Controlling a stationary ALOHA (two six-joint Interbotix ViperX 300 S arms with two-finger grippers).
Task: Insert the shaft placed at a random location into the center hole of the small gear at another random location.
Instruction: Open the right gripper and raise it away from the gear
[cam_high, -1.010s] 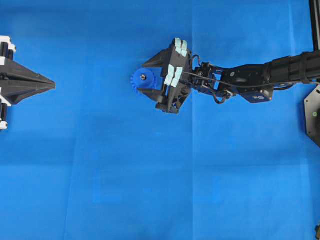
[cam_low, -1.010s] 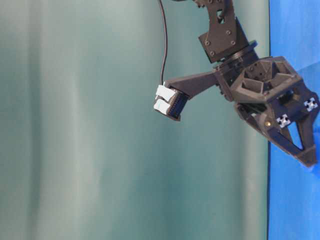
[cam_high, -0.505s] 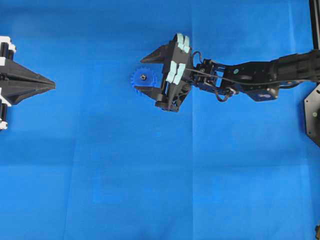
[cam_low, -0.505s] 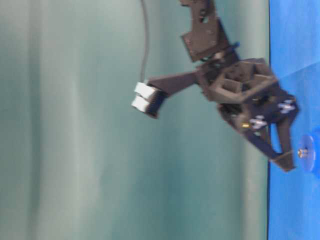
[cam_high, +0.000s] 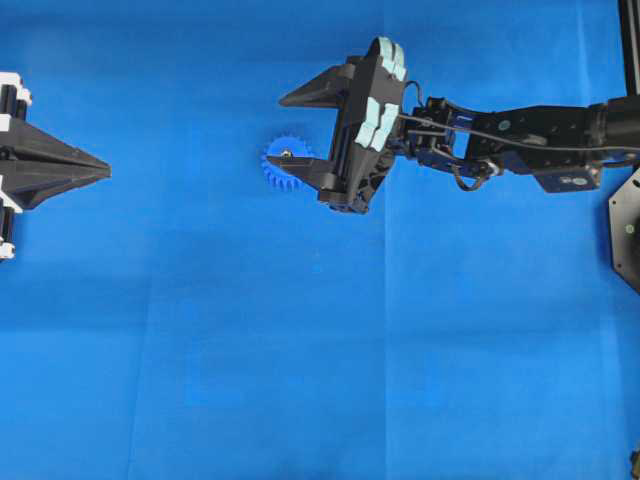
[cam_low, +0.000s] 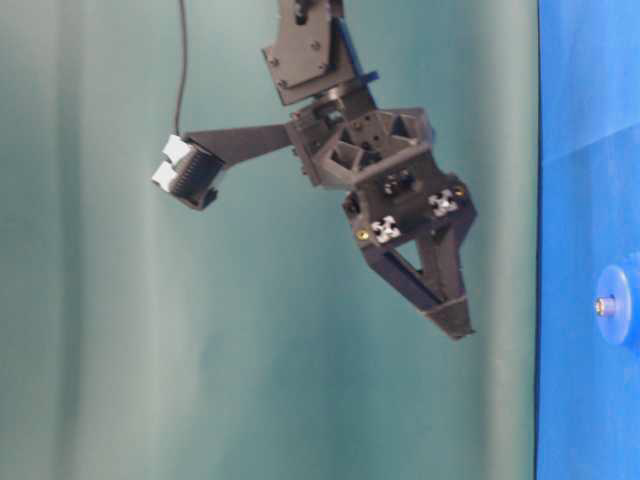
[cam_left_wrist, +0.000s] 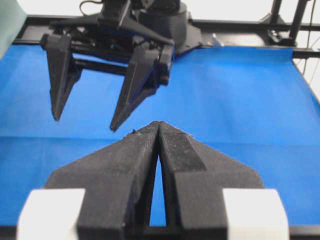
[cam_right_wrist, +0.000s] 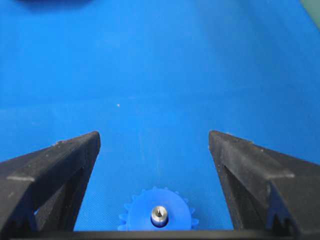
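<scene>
The small gear (cam_high: 285, 166) lies flat on the blue cloth, its teeth showing in the right wrist view (cam_right_wrist: 157, 212). The shaft (cam_right_wrist: 159, 215) stands upright in its middle, filling the center hole, which is hidden. From table level the shaft (cam_low: 604, 306) sticks out of the gear (cam_low: 625, 310). My right gripper (cam_high: 283, 130) hangs open above the gear, clear of it, with nothing between its fingers (cam_right_wrist: 75, 155). My left gripper (cam_high: 100, 170) rests shut and empty at the left edge, its tips together (cam_left_wrist: 159, 124).
A dark metal fixture (cam_high: 625, 230) sits at the table's right edge. A black frame rail (cam_left_wrist: 240, 24) runs along the far side. A green curtain (cam_low: 150, 350) backs the table-level view. Blue cloth (cam_high: 300, 350) covers the table.
My right gripper has risen away from the gear and stayed open. The gear with the shaft in it stays on the cloth. The left arm has not moved.
</scene>
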